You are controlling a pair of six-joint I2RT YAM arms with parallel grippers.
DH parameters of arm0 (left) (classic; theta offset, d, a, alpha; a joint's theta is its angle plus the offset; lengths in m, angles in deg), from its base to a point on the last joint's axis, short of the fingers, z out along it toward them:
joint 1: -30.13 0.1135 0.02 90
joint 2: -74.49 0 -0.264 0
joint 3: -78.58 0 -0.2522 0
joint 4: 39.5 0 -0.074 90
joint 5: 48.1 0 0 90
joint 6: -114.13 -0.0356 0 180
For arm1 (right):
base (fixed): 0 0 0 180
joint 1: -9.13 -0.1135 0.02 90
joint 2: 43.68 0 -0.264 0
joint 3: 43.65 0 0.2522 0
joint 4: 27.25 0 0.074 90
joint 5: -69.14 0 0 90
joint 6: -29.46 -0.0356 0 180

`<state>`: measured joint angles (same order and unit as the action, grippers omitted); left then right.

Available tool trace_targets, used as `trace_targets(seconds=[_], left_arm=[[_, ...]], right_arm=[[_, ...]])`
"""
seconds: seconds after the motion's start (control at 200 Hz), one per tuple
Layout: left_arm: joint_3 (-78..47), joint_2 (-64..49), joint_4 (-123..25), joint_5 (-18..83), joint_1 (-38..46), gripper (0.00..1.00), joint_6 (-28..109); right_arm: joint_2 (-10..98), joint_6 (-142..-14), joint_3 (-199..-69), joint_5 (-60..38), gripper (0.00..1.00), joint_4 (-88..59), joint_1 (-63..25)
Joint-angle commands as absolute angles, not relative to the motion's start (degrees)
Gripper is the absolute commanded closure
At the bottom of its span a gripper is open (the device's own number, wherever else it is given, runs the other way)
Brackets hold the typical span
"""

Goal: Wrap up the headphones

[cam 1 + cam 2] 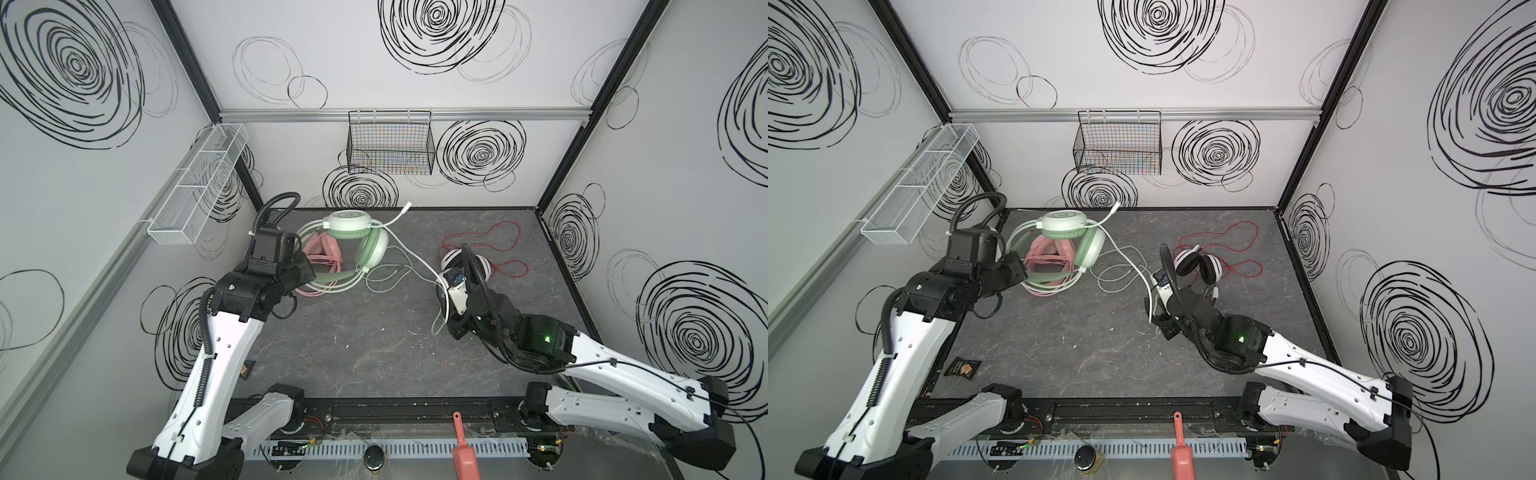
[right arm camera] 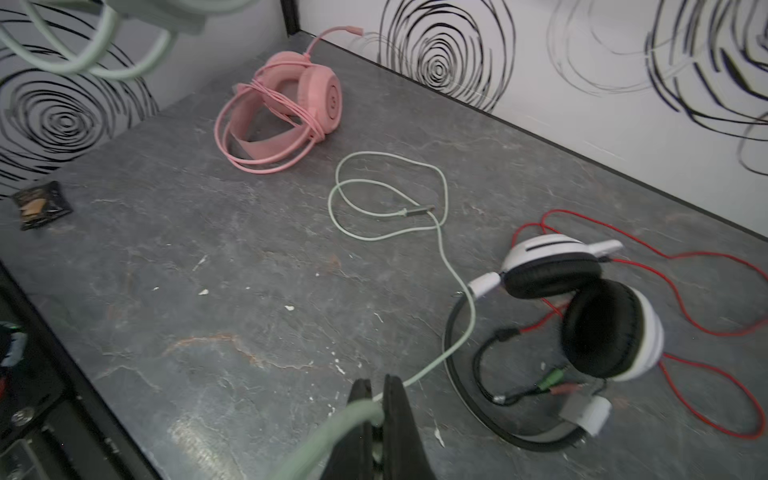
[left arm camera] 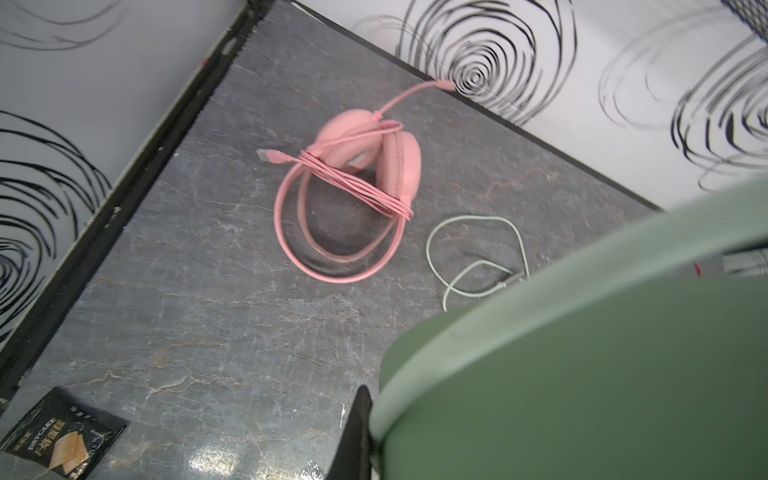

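Left gripper (image 1: 1018, 271) clamped on the mint-green headset (image 1: 376, 249), holding it raised above the pink headset (image 2: 320, 99); right gripper (image 2: 376, 399) pinched on the pale green cable (image 2: 440, 249), well apart from the pink headset, as is the white-and-black headset (image 2: 606, 328).

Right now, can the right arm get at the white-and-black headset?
Probably yes for reach, but not yet: the white-and-black headset lies uncovered on the table close beside the right gripper, which is shut on the pale green cable and would have to release it first.
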<state>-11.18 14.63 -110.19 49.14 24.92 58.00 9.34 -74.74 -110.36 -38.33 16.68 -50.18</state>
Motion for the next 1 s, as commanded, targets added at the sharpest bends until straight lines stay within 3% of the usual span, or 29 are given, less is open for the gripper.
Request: trace_targets(seconds=[0.0, 0.18, 0.355, 0.555, 0.69, 0.84, 0.996], left_arm=[[-12.8, 17.2, -100.9, 41.6, 34.0, 1.0, 58.8], [-15.0, 18.2, -98.6, 39.1, 35.7, 1.0, 59.9], [-16.6, 16.5, -96.9, 39.9, 33.6, 1.0, 58.6], [-18.0, 11.8, -95.3, 42.4, 30.3, 1.0, 57.9], [-18.3, 8.7, -94.1, 46.2, 23.3, 1.0, 58.5], [-18.1, 6.4, -93.7, 48.2, 16.3, 1.0, 58.7], [-19.2, 6.3, -95.0, 50.7, 12.3, 1.0, 56.0]], right_arm=[[6.1, -75.2, -110.4, -44.3, 1.0, 21.9, -46.5], [5.1, -71.8, -110.7, -36.7, 1.0, 21.1, -37.2], [5.4, -65.5, -119.6, -36.0, 1.0, 23.3, -38.4], [9.6, -58.1, -129.6, -58.5, 1.0, 28.4, -56.5], [17.5, -53.3, -138.6, -72.9, 1.0, 33.1, -68.4], [27.4, -47.5, -147.9, -83.4, 1.0, 36.7, -70.5], [29.5, -37.6, -151.6, -86.0, 1.0, 30.0, -70.7]])
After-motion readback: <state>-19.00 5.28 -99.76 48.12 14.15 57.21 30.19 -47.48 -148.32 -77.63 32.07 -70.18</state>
